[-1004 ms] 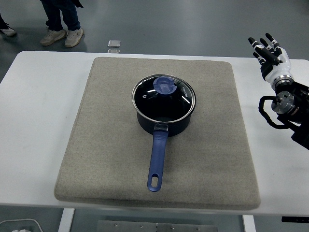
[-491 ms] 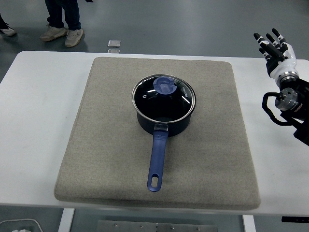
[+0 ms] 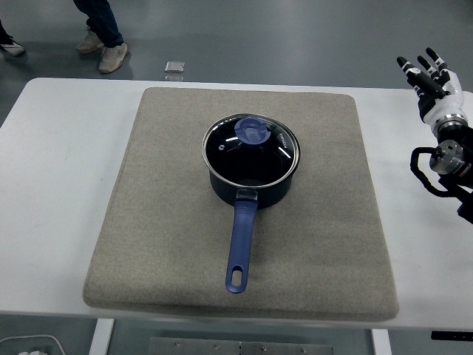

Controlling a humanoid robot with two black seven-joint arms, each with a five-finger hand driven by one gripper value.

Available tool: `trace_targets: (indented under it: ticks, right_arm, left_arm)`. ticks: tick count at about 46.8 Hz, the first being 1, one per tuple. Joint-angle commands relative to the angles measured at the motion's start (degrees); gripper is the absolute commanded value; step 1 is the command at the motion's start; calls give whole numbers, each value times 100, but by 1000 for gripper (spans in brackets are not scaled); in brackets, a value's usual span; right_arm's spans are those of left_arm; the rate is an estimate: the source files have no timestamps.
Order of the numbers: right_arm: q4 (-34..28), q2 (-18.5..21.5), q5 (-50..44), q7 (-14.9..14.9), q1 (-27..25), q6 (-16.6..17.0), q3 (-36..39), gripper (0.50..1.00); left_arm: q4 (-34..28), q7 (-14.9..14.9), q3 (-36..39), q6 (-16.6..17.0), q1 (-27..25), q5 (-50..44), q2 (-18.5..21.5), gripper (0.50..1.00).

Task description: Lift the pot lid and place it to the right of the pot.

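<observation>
**Lid untouched, right hand far off**

On the grey mat (image 3: 148,222), mid-table, the pot (image 3: 251,185) sat w/ its lid (image 3: 251,150) on, blue knob (image 3: 253,132) up. Right hand (image 3: 436,81) hung at the right edge, fingers spread wide, holding nothing. Risk: knob is small, so an off-centre grip could tip or drag the lid. Vs 1 s earlier, hand had drifted right, away from the pot.
</observation>
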Motion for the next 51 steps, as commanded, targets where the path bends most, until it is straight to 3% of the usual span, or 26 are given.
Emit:
trace_targets:
  ticks: [1, 13, 28, 36, 45, 51]
  right_arm:
    - [0, 5, -30, 0, -8, -17, 0, 919]
    - [-9, -13, -241, 0, -35, -70, -35, 919]
    - [-9, -48, -1349, 0, -61, -17, -44, 919]
    - [-9, -223, -1569, -9, -43, 26, -53, 919]
    - [-9, -469, -1578, -9, 27, 352, -35, 919]
    - [-9, -663, -1595, -9, 123, 334, -61, 919]
  left_arm:
    - [0, 0, 2, 0, 1, 0, 0, 1000]
    - [0, 0, 2, 0, 9, 0, 0, 1000]
    - [0, 0, 2, 0, 1, 0, 0, 1000]
    - [0, 0, -7, 0, 9, 0, 0, 1000]
    - [0, 0, 2, 0, 1, 0, 0, 1000]
    - [0, 0, 2, 0, 9, 0, 0, 1000]
